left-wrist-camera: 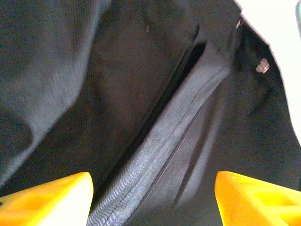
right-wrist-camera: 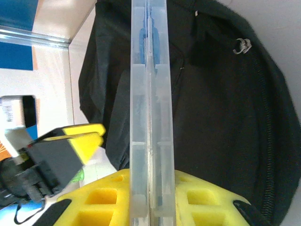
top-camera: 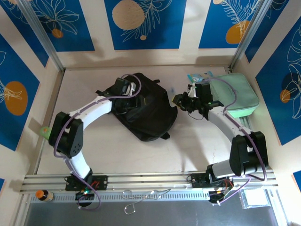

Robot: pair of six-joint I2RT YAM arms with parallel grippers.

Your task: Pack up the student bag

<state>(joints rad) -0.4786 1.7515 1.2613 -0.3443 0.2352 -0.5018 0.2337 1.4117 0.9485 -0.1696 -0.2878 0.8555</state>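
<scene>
That student bag looks floppy, so grab the zipper edge. The left hand is open, right hand pinches a clear case.

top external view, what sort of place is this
Probably a purpose-built robot test booth: blue leaf-print wall panels on aluminium posts box in a pale table, two arms are mounted on a rail at its near edge, and a student bag lies between them.
</scene>
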